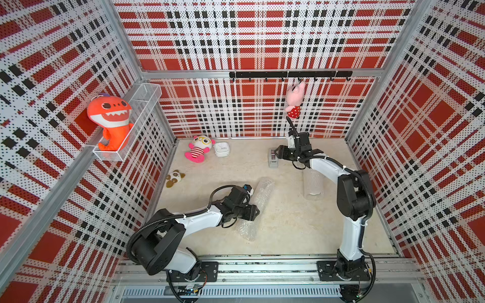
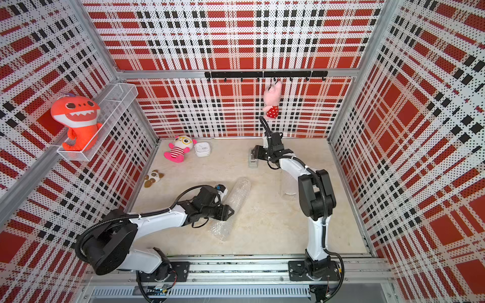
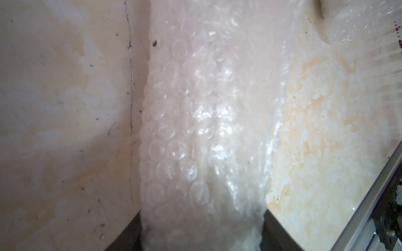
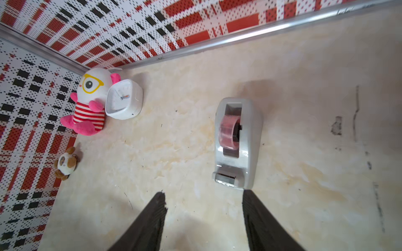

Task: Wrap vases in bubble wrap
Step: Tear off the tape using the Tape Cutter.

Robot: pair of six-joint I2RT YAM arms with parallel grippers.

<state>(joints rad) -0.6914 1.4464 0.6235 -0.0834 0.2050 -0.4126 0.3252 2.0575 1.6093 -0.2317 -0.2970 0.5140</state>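
To me the bubble wrap reads as clear glossy plastic, bubbles catching glare, a bit milky. The table top looks like cream marbled laminate, smooth, semi-matt, w/ scuffs & specks. The tape dispenser: grey plastic, slight sheen; its tape roll see-thru, pinkish, glossy. The striped doll & small panda are soft plush cloth. The walls: perforated printed sheet, matt. The rail at the table edge: bare metal, dull shine.

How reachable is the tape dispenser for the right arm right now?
Probably yes. The right gripper hangs open just short of the cutter end of the tape dispenser, with only bare table between them. The clock sits well off to one side, so nothing seems to block a straight approach.
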